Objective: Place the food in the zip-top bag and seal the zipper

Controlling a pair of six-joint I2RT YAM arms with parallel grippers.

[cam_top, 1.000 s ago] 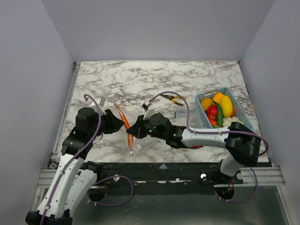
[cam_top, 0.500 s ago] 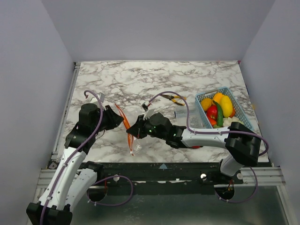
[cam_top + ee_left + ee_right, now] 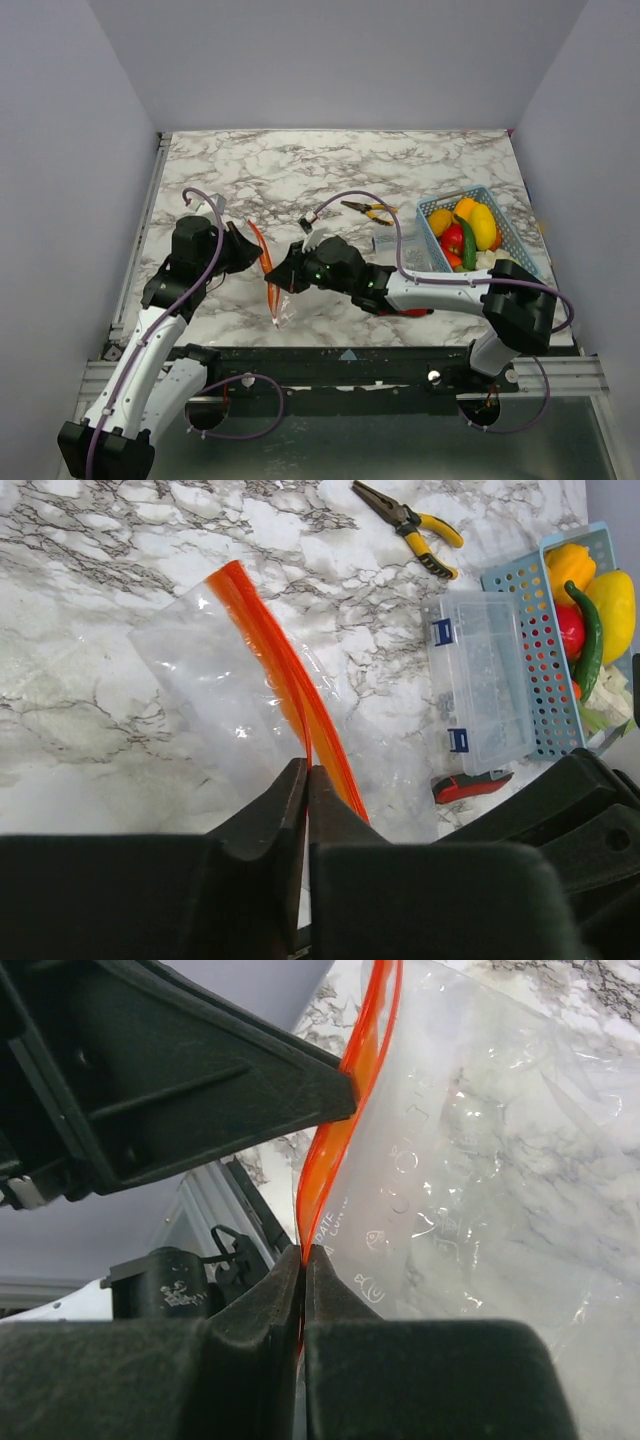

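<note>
Grippers: left (image 3: 306,770) and right (image 3: 302,1252) both clamped on zipper (image 3: 270,630) | Change: left arm eased forward, bag (image 3: 215,695) carried slightly along | Food (image 3: 462,238): kept in basket (image 3: 512,228), bag empty | Mouth barely parted; filling judged not begun.

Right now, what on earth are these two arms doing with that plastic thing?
Two robot arms are holding a clear plastic bag between them. The left gripper and the right gripper are each pinched shut on the bag's orange-red zipper, at different spots along it. The bag looks empty. The toy food lies in the blue basket off to the right, so nothing has been packed yet.
</note>
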